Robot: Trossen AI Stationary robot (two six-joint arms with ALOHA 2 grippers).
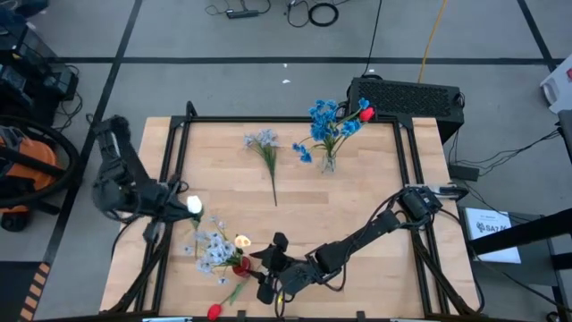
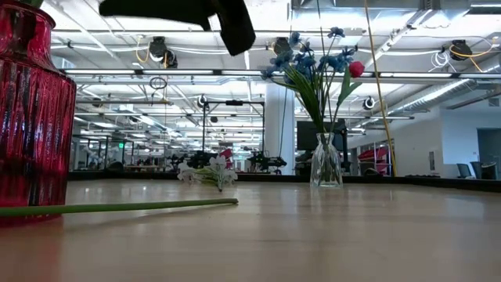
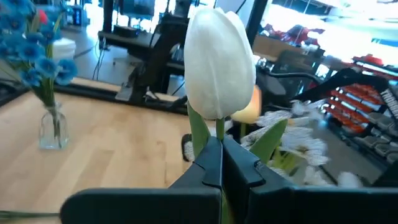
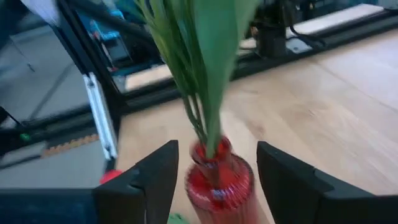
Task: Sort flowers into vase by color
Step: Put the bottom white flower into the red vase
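Bringing a white tulip to the red vase

Our left tool (image 3: 221, 155) is pinching the white tulip (image 3: 219, 62) by its stem at the worktop's (image 1: 357, 192) near-left edge, while our right tool (image 4: 214, 180), fingers wide, is nearing the red vase (image 4: 219, 180). Next we are likely needing to lower the stem into the vase's narrow neck.

White tulip (image 1: 194, 207): left of frame, stem clamped, bloom upright. Pale blue-white clusters (image 1: 213, 249) plus yellow bloom (image 1: 242, 241) stood in red vase (image 1: 240, 265), lower left. Bright blue clusters (image 1: 323, 121) with red bud (image 1: 365, 114) stood in clear vase (image 1: 328, 162), upper centre-right. One pale spray (image 1: 264, 143) lay flat, upper centre. Red bud (image 1: 214, 310) lay at bottom edge.
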